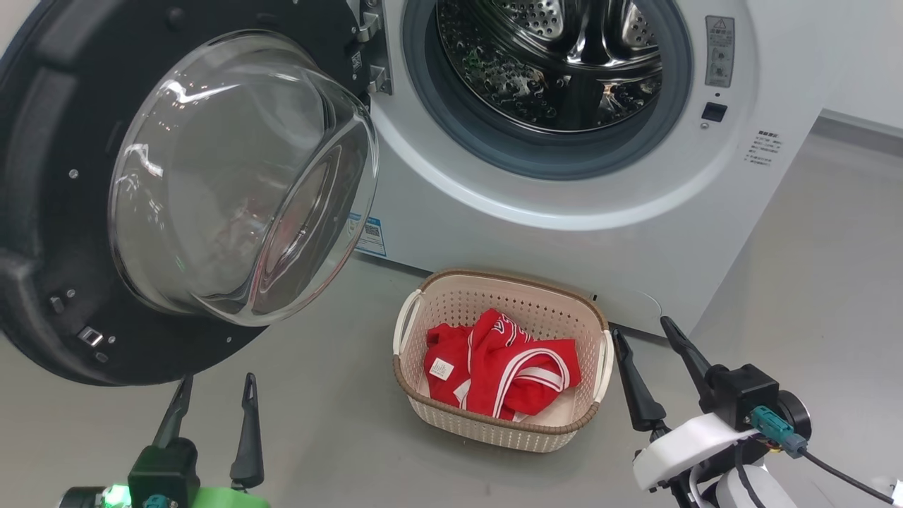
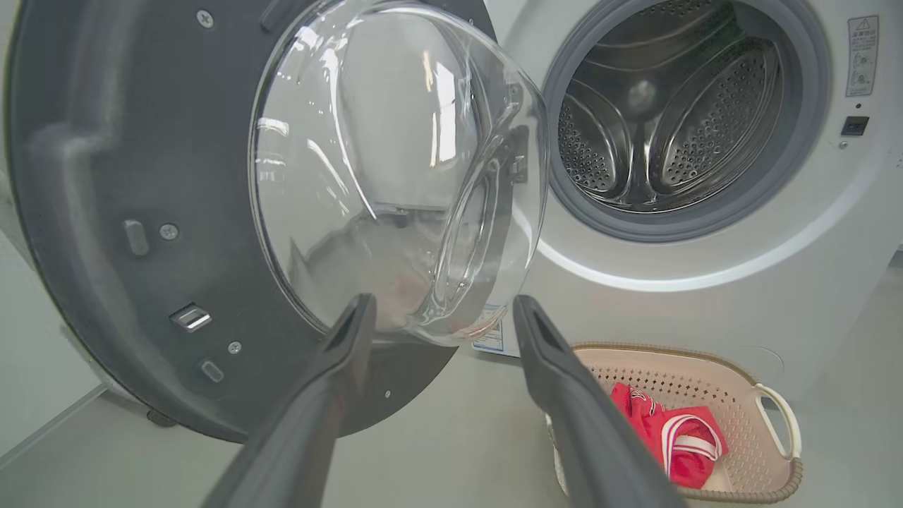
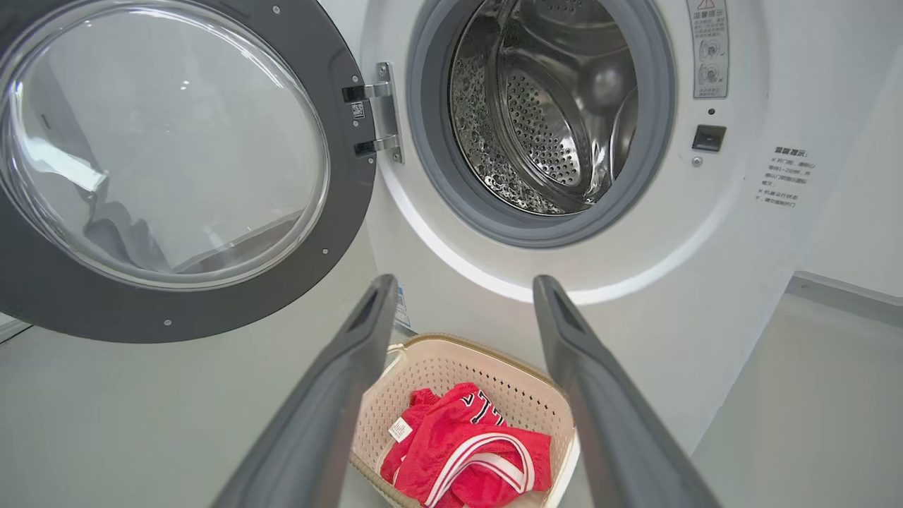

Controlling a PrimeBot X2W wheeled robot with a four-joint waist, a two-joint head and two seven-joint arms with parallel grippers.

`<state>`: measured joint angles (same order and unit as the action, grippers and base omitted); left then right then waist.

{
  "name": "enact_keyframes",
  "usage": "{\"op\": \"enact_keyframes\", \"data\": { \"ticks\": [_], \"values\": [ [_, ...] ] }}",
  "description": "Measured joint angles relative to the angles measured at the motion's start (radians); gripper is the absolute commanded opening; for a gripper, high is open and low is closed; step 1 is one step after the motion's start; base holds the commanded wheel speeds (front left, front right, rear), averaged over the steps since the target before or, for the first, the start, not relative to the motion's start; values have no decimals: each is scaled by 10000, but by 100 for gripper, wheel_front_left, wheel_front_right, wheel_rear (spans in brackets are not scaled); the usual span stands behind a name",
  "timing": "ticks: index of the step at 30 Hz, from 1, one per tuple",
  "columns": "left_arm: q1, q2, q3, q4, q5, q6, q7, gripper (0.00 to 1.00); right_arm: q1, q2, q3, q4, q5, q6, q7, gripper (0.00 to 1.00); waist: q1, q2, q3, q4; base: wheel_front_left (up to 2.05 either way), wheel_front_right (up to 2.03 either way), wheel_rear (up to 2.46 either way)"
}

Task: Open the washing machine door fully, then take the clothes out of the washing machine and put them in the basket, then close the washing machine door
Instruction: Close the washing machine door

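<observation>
The washing machine (image 1: 635, 212) stands with its door (image 1: 63, 212) swung wide to the left, the glass bowl (image 1: 240, 176) bulging toward me. Its steel drum (image 1: 557, 63) looks bare inside. On the floor in front sits the cream basket (image 1: 451, 296) with the red clothes (image 1: 501, 367) bunched in it. My left gripper (image 1: 215, 388) is open and empty just below the door's lower rim. My right gripper (image 1: 642, 335) is open and empty beside the basket's right handle. The right wrist view looks down on the clothes (image 3: 465, 451) in the basket (image 3: 451, 367); the left wrist view faces the door (image 2: 106, 212).
Smooth grey floor (image 1: 331, 395) lies around the basket and to the machine's right (image 1: 811, 282). The open door overhangs the floor at the left. A blue sticker (image 1: 372, 236) marks the machine's lower left corner. A pale wall base (image 1: 861, 120) runs at the far right.
</observation>
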<state>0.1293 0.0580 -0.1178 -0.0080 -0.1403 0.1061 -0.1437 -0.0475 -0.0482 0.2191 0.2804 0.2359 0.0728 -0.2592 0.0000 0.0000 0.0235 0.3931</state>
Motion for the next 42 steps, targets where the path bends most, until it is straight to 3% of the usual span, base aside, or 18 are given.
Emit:
{"op": "enact_keyframes", "data": {
  "ticks": [23, 24, 25, 27, 36, 39, 42],
  "values": [
    [246, -2, 153, -63, -58, 29, 0, 100, 1, 19, 167, 174, -12, 82, 0, 100, 0, 0, -207, 155, 0, 0, 0],
    [248, -4, 150, -63, -142, 29, 2, 89, 1, 19, 171, 174, -12, 84, 0, 100, 0, 0, -206, 157, 0, 0, 0],
    [251, -4, 146, -61, -203, 29, 2, 46, 1, 19, 184, 174, -12, 86, 0, 100, 0, 0, -205, 160, 0, 0, 0],
    [267, -6, 127, -56, -263, 29, 19, 2, 1, 21, 205, 174, -12, 102, 0, 100, 0, 0, -202, 166, 0, 0, 0],
    [354, -23, 58, -142, -717, -84, 21, 0, 1, 21, 240, 198, -12, 130, 0, 100, 0, 0, -185, 192, 0, 0, 0],
    [353, -50, 184, -313, -1442, -249, 59, 0, 1, 21, 242, 196, -12, 142, 0, 100, 0, 0, -184, 207, 0, 0, 0],
    [348, -86, 435, -589, -2940, -577, 50, 0, 1, 21, 240, 196, -12, 142, 0, 100, 0, 0, -185, 227, 0, 0, 0]
  ]
}}
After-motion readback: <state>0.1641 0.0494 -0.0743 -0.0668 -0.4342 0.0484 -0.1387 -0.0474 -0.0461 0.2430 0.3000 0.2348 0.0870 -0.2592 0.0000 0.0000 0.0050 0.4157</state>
